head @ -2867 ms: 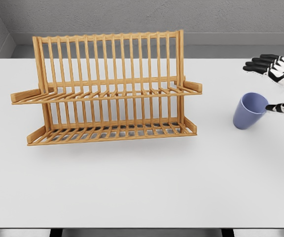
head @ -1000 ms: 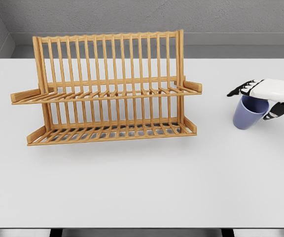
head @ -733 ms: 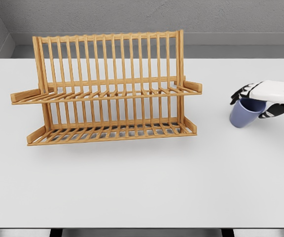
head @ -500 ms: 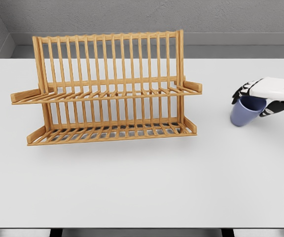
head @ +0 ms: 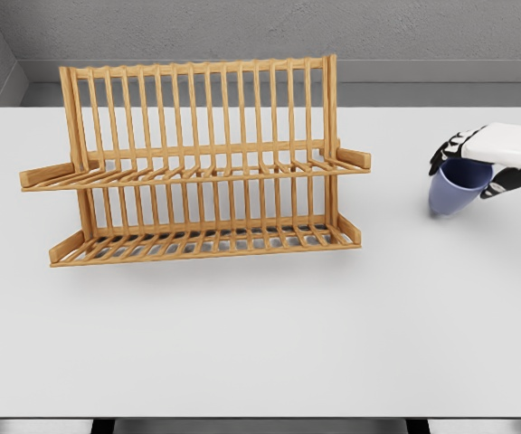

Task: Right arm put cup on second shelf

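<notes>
A blue cup (head: 452,193) hangs tilted just above the white table (head: 260,344) at the right, its mouth turned up toward the hand. My right hand (head: 478,163) is shut on the cup's rim from above, black fingers wrapped over both sides. The wooden two-tier dish rack (head: 197,163) stands at the left-centre; its upper shelf (head: 197,172) and lower shelf (head: 206,242) both hold nothing. The cup is well to the right of the rack, roughly level with the upper shelf in the picture.
The rack's tall back slats rise behind both shelves. A grey wall runs along the table's far edge. Open white tabletop lies between the rack and the cup and across the front.
The right hand came down over the cup, closed on its rim, and has lifted it slightly up and to the right, tilting it. The rack has not moved.
</notes>
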{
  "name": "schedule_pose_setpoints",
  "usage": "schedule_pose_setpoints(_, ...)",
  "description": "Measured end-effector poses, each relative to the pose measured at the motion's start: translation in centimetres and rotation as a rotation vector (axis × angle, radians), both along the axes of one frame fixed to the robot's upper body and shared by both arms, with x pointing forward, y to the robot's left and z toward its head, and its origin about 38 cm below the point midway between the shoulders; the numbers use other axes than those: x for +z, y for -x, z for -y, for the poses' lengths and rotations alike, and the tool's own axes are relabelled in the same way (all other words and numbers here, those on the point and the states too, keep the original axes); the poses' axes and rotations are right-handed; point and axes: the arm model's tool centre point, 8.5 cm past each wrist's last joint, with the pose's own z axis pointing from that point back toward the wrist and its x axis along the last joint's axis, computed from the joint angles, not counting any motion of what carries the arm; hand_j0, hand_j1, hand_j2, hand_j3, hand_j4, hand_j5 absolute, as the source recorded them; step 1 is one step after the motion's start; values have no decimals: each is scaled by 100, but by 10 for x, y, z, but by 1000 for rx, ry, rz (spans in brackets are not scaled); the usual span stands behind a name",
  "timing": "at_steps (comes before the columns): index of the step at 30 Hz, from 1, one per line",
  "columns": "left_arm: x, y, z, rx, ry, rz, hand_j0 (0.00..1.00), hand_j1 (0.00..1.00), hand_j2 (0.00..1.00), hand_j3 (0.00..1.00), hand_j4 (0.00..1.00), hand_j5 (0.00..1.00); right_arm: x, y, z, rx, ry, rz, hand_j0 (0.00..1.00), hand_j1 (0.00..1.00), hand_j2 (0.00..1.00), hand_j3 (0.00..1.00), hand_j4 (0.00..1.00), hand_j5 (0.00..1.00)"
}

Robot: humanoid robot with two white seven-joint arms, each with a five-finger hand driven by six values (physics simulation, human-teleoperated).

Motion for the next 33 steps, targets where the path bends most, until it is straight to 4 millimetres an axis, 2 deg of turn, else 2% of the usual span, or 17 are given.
schedule_pose_setpoints(2, 0, 0, 0, 0, 0, 0, 100, 100, 100, 100, 100, 100, 0, 0, 0, 1, -2, 0, 66, 66, 66, 66, 66, 66)
schedule_pose_setpoints(16, 0, 0, 0, 0, 0, 0, 100, 100, 100, 100, 100, 100, 37, -10, -7, 11, -31, 93, 66, 66, 66, 66, 66, 66)
schedule_pose_setpoints(28, 0, 0, 0, 0, 0, 0, 100, 100, 100, 100, 100, 100, 63, -10, -10, 21, -53, 165, 66, 66, 66, 66, 66, 66)
schedule_pose_setpoints(33, 0, 0, 0, 0, 0, 0, 100, 100, 100, 100, 100, 100, 73, -6, -18, 49, -55, 196, 66, 66, 66, 66, 66, 66)
